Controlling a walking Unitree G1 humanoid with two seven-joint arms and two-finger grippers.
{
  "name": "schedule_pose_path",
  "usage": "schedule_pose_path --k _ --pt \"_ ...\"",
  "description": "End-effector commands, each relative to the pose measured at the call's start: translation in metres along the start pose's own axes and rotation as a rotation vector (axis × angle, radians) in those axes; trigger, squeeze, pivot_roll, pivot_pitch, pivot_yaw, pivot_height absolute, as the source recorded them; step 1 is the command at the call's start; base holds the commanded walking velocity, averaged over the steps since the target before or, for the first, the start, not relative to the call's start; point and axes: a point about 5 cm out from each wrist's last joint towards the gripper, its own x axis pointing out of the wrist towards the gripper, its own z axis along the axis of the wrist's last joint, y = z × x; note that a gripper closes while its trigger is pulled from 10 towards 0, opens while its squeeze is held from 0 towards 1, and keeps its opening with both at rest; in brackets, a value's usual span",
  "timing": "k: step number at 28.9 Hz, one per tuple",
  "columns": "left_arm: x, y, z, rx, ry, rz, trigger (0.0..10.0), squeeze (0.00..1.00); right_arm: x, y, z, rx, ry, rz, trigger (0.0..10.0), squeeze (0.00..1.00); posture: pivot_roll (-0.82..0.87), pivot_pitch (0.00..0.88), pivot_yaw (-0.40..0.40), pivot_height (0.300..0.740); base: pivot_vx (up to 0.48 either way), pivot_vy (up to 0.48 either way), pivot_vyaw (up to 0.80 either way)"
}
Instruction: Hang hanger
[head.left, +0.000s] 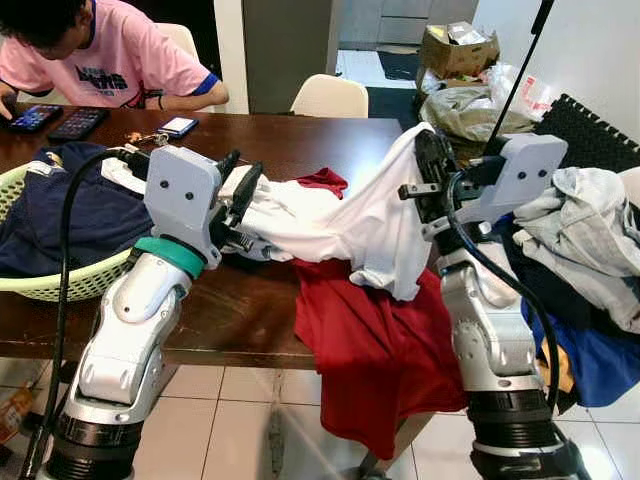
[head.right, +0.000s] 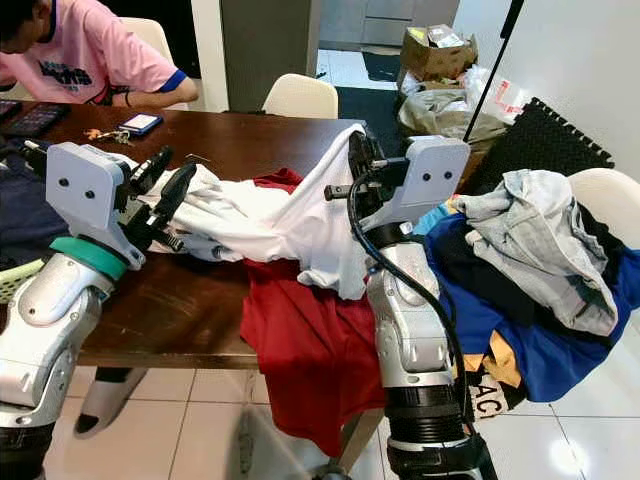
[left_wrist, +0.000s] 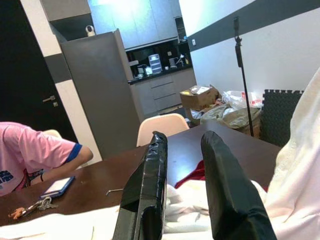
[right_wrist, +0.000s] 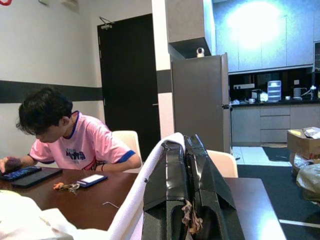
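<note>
From the head, the right gripper (head.left: 432, 160) has its fingers pinched on a white shirt (head.left: 350, 225), lifting it over the brown worktop (head.left: 235, 310). A red shirt (head.left: 375, 350) hangs off the edge.

The left wrist shows the left gripper (left_wrist: 182, 150) fingers apart, just above the white cloth.

The right wrist shows the fingers (right_wrist: 172, 175) closed on the white shirt's edge. I cannot see a hanger.

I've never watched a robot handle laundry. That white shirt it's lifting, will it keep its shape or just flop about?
Probably floppy: the white shirt sags between the right gripper, shut on its edge, and the table. It looks light, since a pinch of two fingers holds it up. It may drag the red garment beneath it, which already hangs off the table edge.
</note>
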Motion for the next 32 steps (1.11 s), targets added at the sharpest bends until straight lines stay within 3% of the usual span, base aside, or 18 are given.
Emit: schedule_pose_path --k 1,19,32 --pt "0.0002 -0.0003 -0.0005 0.003 0.000 -0.003 10.0 0.00 0.0005 -0.0013 0.0003 -0.005 0.003 -0.007 10.0 0.00 0.02 0.027 0.038 0.688 0.000 0.000 0.00" --pt "-0.0001 0.0004 -0.0016 0.000 0.007 0.002 10.0 0.00 0.0007 -0.0036 -0.0027 -0.006 0.011 -0.028 10.0 0.00 0.02 0.028 0.044 0.740 0.000 0.000 0.00" --pt "0.0005 0.0044 -0.0044 -0.008 0.023 0.022 10.0 0.00 0.0009 -0.0057 -0.0049 -0.012 0.024 -0.049 10.0 0.00 0.02 0.028 0.043 0.740 0.000 0.000 0.00"
